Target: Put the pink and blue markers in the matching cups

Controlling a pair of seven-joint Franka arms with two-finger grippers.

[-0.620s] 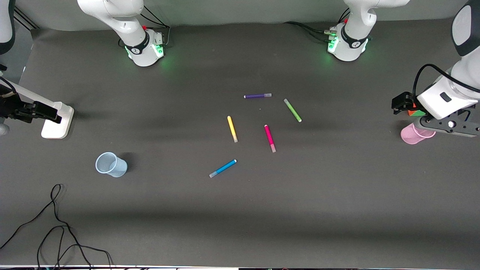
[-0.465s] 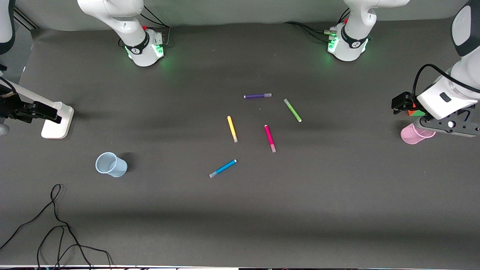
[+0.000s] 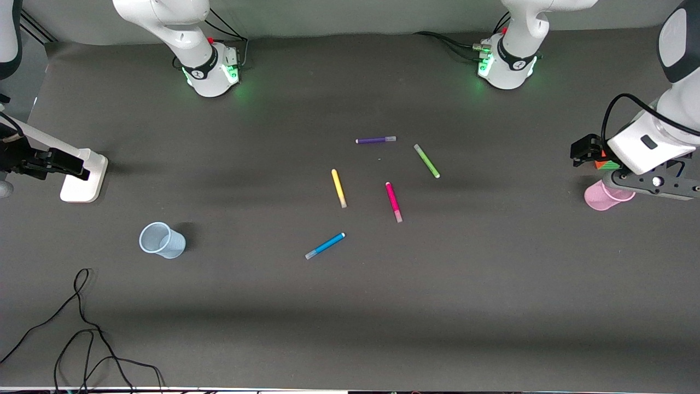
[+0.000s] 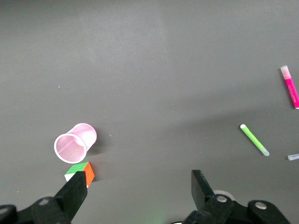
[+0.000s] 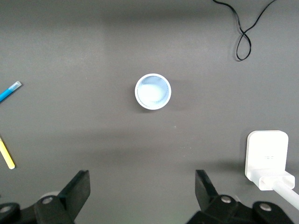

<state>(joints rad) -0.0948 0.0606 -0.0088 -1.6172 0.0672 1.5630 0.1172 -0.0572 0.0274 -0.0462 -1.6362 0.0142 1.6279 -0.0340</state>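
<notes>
So far nothing of the job is done, as we read it: both markers lie flat on the desk (image 3: 492,306) and both cups stand empty. We take the yellow marker (image 3: 338,187) as our landmark. The pink marker (image 3: 393,201) lies just beside it, toward the left arm's end of the desk. The blue marker (image 3: 325,245) lies near it, closer to the front camera. The green marker (image 3: 426,160) and the purple marker (image 3: 375,140) lie farther from that camera than the yellow one. The blue cup (image 3: 161,239) stands well apart from it toward the right arm's end. The pink cup (image 3: 602,197) stands well apart toward the left arm's end, with a small colored cube (image 4: 80,173) just beside it.

The left end effector (image 4: 138,193) hangs over the desk near the pink cup, jaws spread wide and holding nothing. The right end effector (image 5: 141,189) hangs over the desk between the blue cup and a white stand (image 3: 83,175), also spread wide and empty.

What is left, we judge, is 2 pickups and 2 drops. The 5 markers lie apart from each other, so the jaws should fit around either target. The pink cup sits beside the cube, so that drop has less room. A loose black cable (image 3: 82,317) lies near the blue cup.
</notes>
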